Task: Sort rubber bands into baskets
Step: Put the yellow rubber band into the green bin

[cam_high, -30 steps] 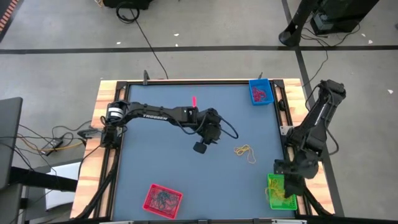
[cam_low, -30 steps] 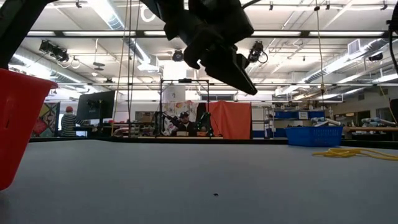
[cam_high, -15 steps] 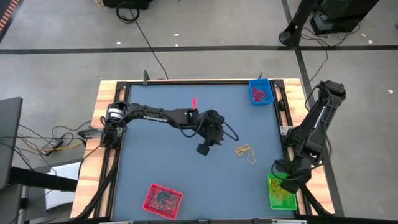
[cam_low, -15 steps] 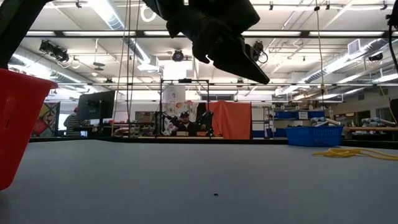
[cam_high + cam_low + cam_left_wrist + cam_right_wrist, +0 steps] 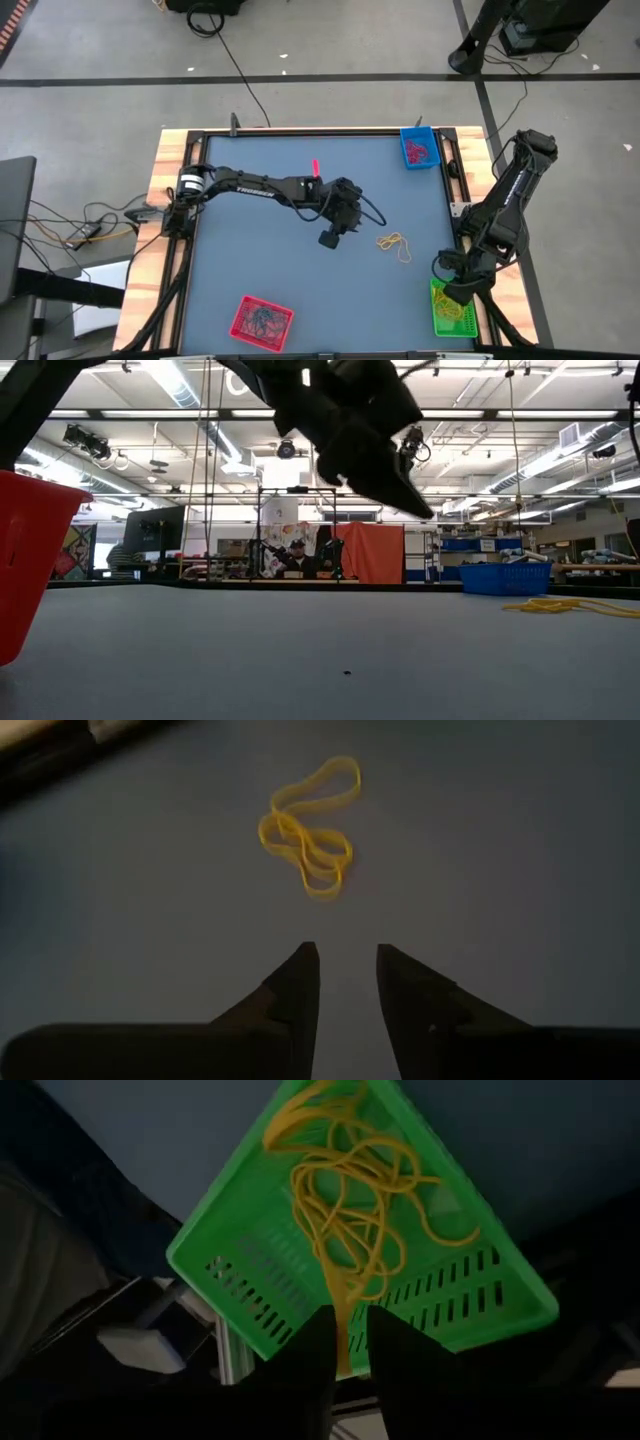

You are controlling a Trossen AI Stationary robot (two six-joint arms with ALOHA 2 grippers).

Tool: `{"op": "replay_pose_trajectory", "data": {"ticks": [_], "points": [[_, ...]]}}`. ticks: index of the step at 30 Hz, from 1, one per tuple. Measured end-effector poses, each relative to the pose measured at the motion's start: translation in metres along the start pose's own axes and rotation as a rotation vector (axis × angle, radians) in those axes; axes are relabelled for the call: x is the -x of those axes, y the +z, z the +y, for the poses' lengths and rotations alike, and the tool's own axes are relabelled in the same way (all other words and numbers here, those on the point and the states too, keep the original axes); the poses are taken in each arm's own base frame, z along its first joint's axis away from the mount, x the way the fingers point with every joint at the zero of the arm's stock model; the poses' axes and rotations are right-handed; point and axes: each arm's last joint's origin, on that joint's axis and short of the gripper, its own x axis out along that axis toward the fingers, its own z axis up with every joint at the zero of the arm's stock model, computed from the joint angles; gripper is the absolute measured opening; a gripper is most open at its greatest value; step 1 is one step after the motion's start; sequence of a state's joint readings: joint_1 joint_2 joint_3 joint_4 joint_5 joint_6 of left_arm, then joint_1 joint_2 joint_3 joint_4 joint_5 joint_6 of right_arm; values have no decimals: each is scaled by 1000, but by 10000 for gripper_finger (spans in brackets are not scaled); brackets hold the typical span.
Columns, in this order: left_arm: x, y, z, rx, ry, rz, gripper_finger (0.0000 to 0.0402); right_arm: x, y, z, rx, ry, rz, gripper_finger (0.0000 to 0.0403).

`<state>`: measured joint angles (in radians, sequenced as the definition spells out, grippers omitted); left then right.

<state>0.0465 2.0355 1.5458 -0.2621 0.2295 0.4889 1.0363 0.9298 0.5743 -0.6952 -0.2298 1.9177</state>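
So the right gripper (image 5: 345,1342) is hanging over the green basket (image 5: 455,1295) at the counter's near right corner, and its fingers have just cracked open a bit from fully pinched a second ago. They're only narrowly apart, with a yellow strand (image 5: 340,1285) running up between the tips, so I can't say for sure it's let go yet. The rest of that yellow rubber band bundle (image 5: 350,1190) is already lying in the basket, so this looks like the drop-off finishing. Meanwhile the left gripper (image 5: 347,978) has crept across the middle of the counter toward the right side and now hovers just short of the loose yellow rubber bands (image 5: 310,835) lying flat on the grey counter (image 5: 260,250), fingers moderately apart with nothing between them. My guess is that clump is next, and it belongs in the green basket with the other yellows. The blue basket (image 5: 419,149) sits in the far right corner with pinkish-red bands in it, and the red basket (image 5: 262,320) is near the front edge, left of centre, holding dark-looking bands. One small pink-red piece (image 5: 315,166) is fixed to the left arm.
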Motion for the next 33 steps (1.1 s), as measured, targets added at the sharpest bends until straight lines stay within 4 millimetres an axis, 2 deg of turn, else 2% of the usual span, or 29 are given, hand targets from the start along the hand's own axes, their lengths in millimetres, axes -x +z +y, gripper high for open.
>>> {"op": "replay_pose_trajectory", "data": {"ticks": [11,14,19,22,26,29,33], "points": [[-41,-24,-3,-55,-17,27,108,1,-7,7,-16,43,139,142],[-42,-23,-2,-58,-9,14,108,1,-7,7,-27,45,142,145],[-42,-11,3,-94,54,-99,108,1,-7,7,-61,38,159,141],[-51,-9,2,-161,81,-152,108,1,-6,8,-63,55,119,140],[-71,-21,-11,-179,43,-124,108,0,-2,8,-49,83,-1,140],[-73,-16,-13,-174,50,-163,108,0,0,7,-47,78,-2,139],[-81,-20,-17,-149,43,-167,108,1,0,7,-50,71,14,139]]}}
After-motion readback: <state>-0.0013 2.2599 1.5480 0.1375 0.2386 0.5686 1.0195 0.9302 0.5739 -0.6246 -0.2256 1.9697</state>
